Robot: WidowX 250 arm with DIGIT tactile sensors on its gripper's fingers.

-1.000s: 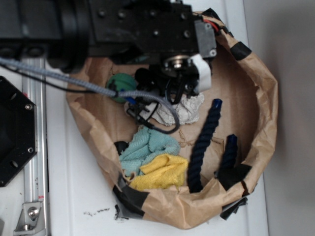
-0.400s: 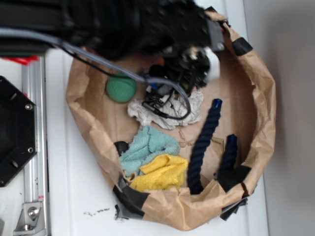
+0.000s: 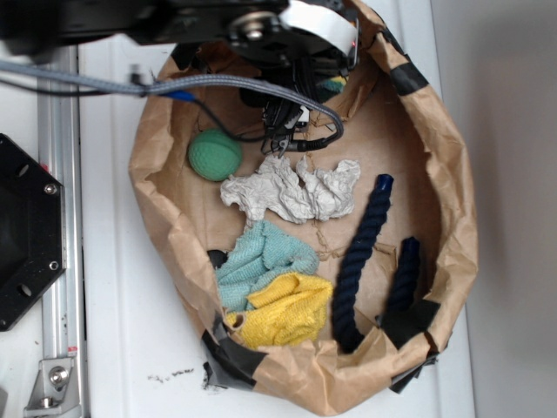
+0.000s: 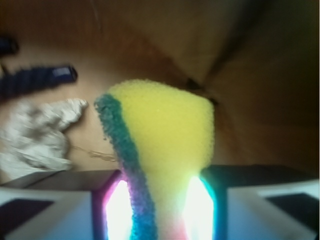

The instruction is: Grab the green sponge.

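The green sponge (image 4: 165,130) fills the wrist view: a yellow foam block with a dark green layer on its left face. It is pinched at its lower end between my two fingers, so my gripper (image 4: 161,192) is shut on it. It is held above the brown paper floor. In the exterior view my gripper (image 3: 291,100) hangs at the far end of the paper bag (image 3: 452,200). A small green and yellow bit beside it (image 3: 333,84) looks like the sponge, mostly hidden by the arm.
In the bag lie a round green ball (image 3: 215,155), a crumpled white rag (image 3: 291,190), a teal cloth (image 3: 261,257), a yellow cloth (image 3: 283,313) and a dark blue rope (image 3: 359,252). A metal rail (image 3: 59,218) and a black plate (image 3: 22,235) stand to the left.
The arm has moved up the picture toward the bag's far rim. This uncovered the white rag and the green ball. The bag's rim has shifted a little.
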